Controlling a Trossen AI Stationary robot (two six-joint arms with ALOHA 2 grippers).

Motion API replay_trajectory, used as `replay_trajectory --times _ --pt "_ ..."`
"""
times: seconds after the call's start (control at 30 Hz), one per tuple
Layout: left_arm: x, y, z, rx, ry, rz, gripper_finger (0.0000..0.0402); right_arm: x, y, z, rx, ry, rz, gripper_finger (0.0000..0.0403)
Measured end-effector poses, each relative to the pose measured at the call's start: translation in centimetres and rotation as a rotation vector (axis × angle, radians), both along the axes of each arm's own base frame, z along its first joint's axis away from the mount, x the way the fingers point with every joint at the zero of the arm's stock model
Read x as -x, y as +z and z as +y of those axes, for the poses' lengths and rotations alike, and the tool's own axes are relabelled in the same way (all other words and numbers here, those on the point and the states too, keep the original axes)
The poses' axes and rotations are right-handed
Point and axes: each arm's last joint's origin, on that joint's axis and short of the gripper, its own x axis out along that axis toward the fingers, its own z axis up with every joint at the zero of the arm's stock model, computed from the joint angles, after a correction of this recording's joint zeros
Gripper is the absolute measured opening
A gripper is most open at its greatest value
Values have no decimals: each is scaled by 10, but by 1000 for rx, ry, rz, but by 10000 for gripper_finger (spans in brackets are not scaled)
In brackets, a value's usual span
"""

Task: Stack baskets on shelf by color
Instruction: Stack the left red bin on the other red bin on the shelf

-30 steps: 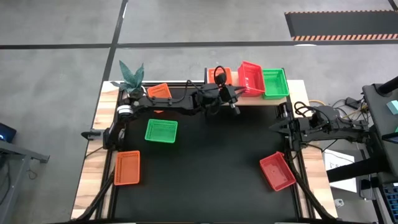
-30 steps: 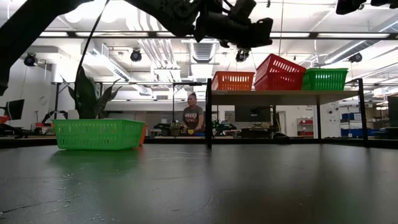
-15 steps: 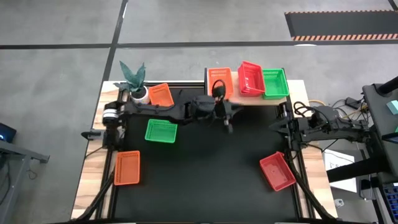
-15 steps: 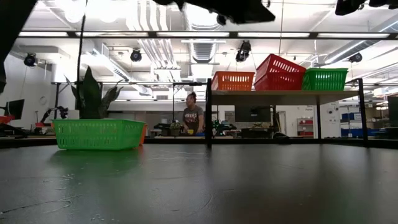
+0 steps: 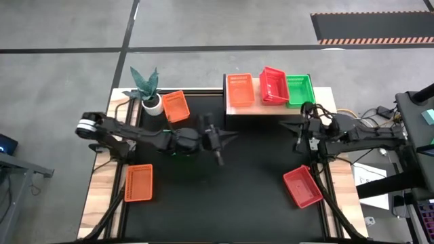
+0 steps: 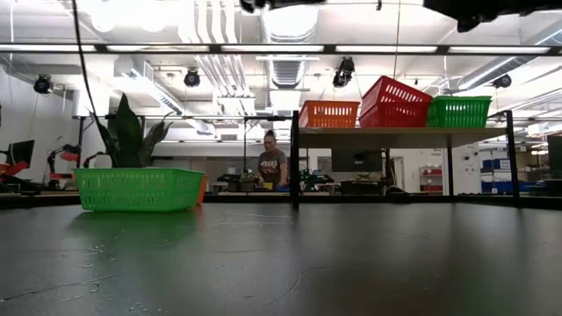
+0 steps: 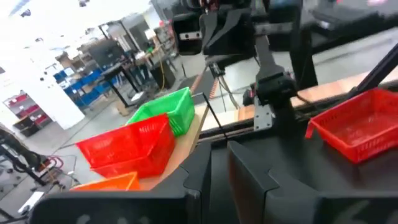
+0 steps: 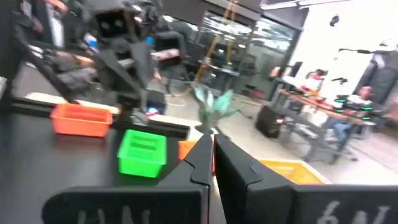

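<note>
At upper centre of the high view, the shelf [image 5: 270, 107] carried an orange basket [image 5: 239, 90], a tilted red basket [image 5: 272, 87] and a green basket [image 5: 298, 90]. Left gripper [image 5: 218, 141] hovered mid-surface, jaws nearly closed, empty. Right gripper [image 5: 300, 135] sat just in front of the shelf's right end, jaws closed, empty. Loose baskets: orange [image 5: 175, 106], orange [image 5: 138, 182], red [image 5: 302, 187]; green [image 6: 139, 189] at the low view's left.

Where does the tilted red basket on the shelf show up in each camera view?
High view: the tilted red basket is on the shelf, between the orange basket and the green basket.
Low view: upper right of centre, on the shelf.
Left wrist view: lower left.
Right wrist view: not in it.
Shared landmark: the green basket beside it.
</note>
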Motion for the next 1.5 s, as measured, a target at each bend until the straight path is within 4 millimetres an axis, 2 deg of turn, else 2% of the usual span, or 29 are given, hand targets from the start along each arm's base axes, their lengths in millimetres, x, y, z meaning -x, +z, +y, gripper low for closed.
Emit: replay_trajectory --times 0.13,0.33,0.53,0.7,0.87,1.03,1.13,1.33,1.5 --pt "20 -9 -3 15 -16 -88 36 -27 7 -2 102 -82 112 9" --pt "39 -17 -1 30 -17 -181 36 -47 57 -9 181 -152 182 9" --pt "42 -19 -1 31 -21 -186 36 -71 98 -21 223 -177 324 9" --pt "42 -18 -2 31 -24 -187 36 -93 117 -40 239 -193 460 9" --pt "42 -18 -2 31 -25 -187 36 -106 129 -72 166 -146 558 9" --pt "42 -18 -2 31 -25 -187 36 -109 124 -113 85 -9 605 9" --pt "42 -18 -2 32 -25 -186 36 -104 118 -141 37 66 580 8" --pt "43 -18 -2 31 -25 -186 36 -84 97 -198 -119 73 546 8" --pt "42 -19 -2 31 -25 -186 36 -75 79 -229 -219 102 516 9"
